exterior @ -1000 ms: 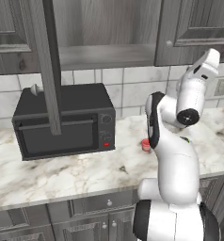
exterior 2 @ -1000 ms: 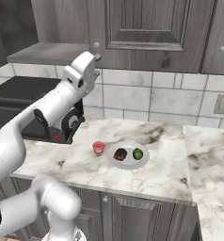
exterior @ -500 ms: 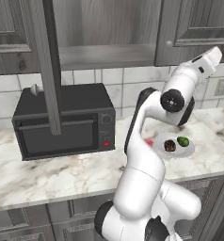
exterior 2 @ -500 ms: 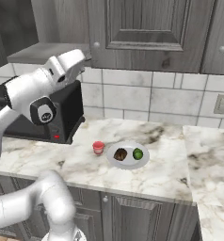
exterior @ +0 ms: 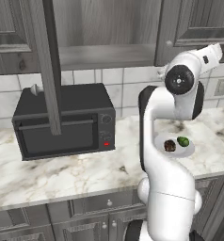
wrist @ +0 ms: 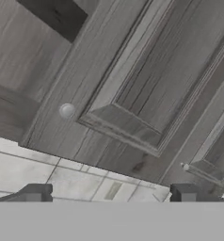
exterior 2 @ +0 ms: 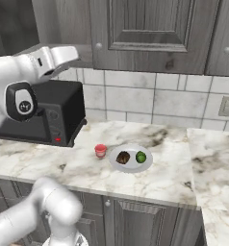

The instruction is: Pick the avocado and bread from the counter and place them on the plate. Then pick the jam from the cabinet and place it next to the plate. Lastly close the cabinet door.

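Avocado and bread lie side by side on the small round white plate, right of center in the right base view, green glossy oval to the right, dark brown speckled lump to the left. In the left base view the same plate sits at middle right, partly behind the white arm. Just left of the plate in the right base view stands the pink jam jar, close to the rim but apart from it.

A black microwave fills the middle left of the left base view. The cabinet door stands open edge-on in front of it, a tall grey wood-grain strip running from the top of the frame down over the microwave's front. Behind it the cabinet shows a bare grey shelf.

Open marble counter with beige-brown veining stretches in front of the plate to the front edge, and to its right.

In the hand view the pincer has its two dark fingertips set wide apart with nothing between them, at the bottom of the frame. It faces a closed grey panel door with a raised rectangular frame and a round pale knob at middle left, with white wall tiles below.
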